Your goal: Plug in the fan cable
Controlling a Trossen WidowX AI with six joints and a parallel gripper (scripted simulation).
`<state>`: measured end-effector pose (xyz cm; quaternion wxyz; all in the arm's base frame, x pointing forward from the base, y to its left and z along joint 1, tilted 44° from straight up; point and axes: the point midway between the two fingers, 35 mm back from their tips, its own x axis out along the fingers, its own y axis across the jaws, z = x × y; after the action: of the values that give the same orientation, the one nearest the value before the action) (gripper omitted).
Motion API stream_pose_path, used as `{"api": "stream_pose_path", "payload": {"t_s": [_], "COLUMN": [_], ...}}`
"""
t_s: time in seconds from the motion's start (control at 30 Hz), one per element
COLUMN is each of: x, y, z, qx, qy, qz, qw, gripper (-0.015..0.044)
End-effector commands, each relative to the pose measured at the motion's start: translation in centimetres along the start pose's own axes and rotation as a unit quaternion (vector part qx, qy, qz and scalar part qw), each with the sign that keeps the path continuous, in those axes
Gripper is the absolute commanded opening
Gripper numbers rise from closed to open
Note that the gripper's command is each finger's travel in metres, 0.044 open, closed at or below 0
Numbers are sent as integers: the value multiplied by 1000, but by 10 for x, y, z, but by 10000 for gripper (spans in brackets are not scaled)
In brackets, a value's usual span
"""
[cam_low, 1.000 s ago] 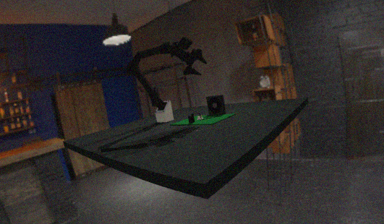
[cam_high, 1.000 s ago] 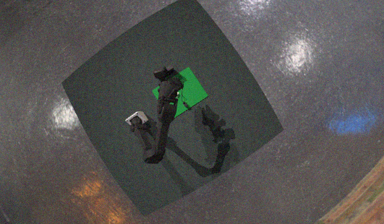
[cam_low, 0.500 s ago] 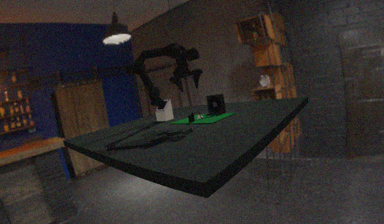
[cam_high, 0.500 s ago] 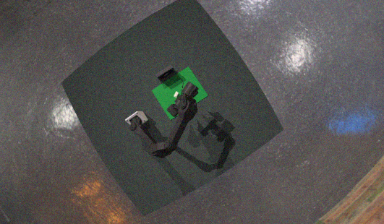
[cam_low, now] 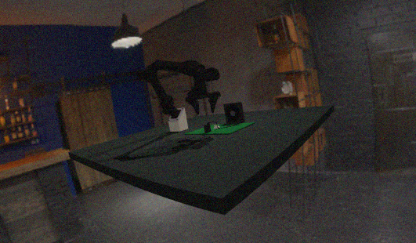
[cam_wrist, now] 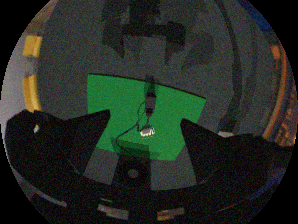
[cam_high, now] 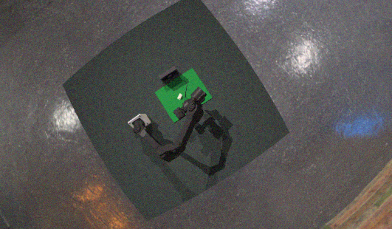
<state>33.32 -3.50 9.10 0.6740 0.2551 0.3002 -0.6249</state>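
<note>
The green board [cam_high: 167, 102] [cam_low: 237, 128] [cam_wrist: 99, 92] lies on the dark table top. The small white header [cam_high: 180, 97] [cam_low: 216, 126] [cam_wrist: 147, 132] is on it. The cable's dark plug [cam_low: 207, 127] [cam_wrist: 150, 102] is on the board, apart from the header; the arm hides it in the top view. A thin black cable [cam_wrist: 118, 141] loops from it toward the black fan [cam_high: 171, 77] [cam_low: 233, 112] [cam_wrist: 132, 173] at the board's edge. My gripper [cam_low: 205, 112] [cam_wrist: 146, 117] is open and empty, pointing down above the board, with plug and header below between its fingers in the wrist view.
The arm's base stands by a white block [cam_high: 144, 117] [cam_low: 179, 121] at the side of the board. The fan stands upright, taller than the plug and header. The arm's shadow falls on the table [cam_high: 251, 122] [cam_low: 227, 168] beside the board.
</note>
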Motion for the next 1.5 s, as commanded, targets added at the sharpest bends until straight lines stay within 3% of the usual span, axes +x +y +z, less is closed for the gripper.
{"api": "stream_pose_path", "payload": {"t_s": [0.0, 1.33, 1.47], "x": [33, 85, 82], "y": [-6, -7, -6], "z": [4, 5, 4], "qx": [0, 0, 2], "qy": [-5, -6, -4], "qz": [-4, -4, -2], "qw": [1000, 1000, 1000], "gripper": [440, 440, 335]}}
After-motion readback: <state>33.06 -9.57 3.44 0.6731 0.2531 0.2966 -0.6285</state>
